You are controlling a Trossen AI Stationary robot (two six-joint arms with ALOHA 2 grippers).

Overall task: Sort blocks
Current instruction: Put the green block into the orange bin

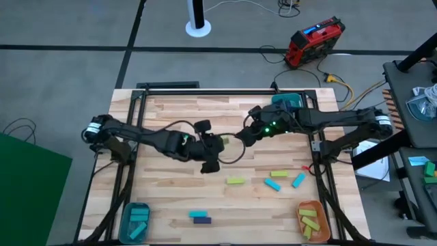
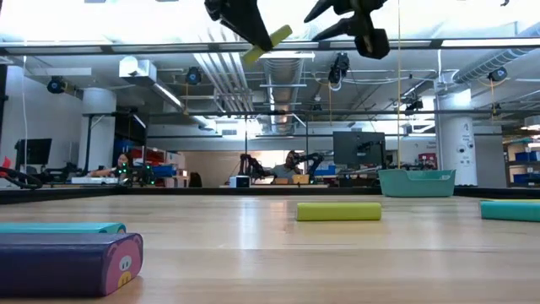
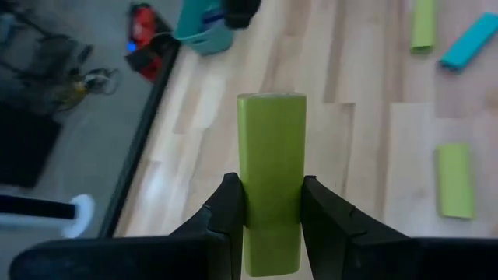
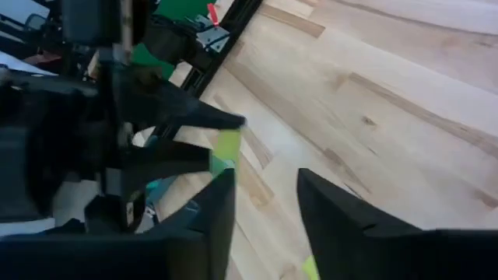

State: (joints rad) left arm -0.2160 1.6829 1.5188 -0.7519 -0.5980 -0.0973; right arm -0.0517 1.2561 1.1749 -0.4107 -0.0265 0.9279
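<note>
Left gripper [image 3: 272, 214] clamped on a yellow-green block [image 3: 271, 171], high above the bench [image 1: 171, 184]. Right gripper [image 4: 264, 206] close by, parted, empty.

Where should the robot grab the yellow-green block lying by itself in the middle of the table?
Probably straight from above, gripper closing across the narrow width at the middle of the yellow-green block. It lies flat on the table with bare wood along both long sides, so the fingers have room.
</note>
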